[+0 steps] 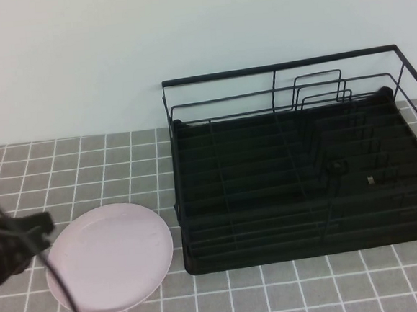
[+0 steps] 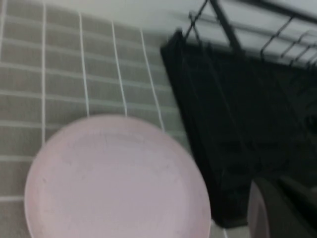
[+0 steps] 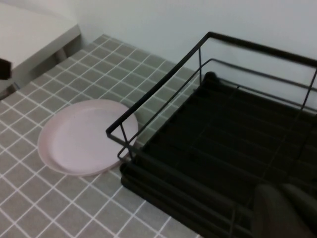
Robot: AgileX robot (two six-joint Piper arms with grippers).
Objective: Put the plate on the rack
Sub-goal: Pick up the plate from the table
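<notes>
The pale pink plate (image 1: 109,258) lies flat on the grey tiled table, just left of the rack's front left corner. It also shows in the left wrist view (image 2: 116,181) and the right wrist view (image 3: 84,139). The black wire rack (image 1: 304,174) stands at the right with nothing in it; it shows in the left wrist view (image 2: 247,114) and the right wrist view (image 3: 233,144) too. My left gripper (image 1: 44,225) hovers at the plate's left rim, holding nothing I can see. My right gripper (image 3: 287,210) is shut and empty above the rack's front, and it is out of the high view.
A black cable (image 1: 60,290) from the left arm crosses over the plate's left edge. A white wall (image 1: 114,55) closes the back of the table. A pale ledge (image 3: 29,34) stands beyond the plate in the right wrist view. Bare tiles (image 1: 277,295) lie in front of the rack.
</notes>
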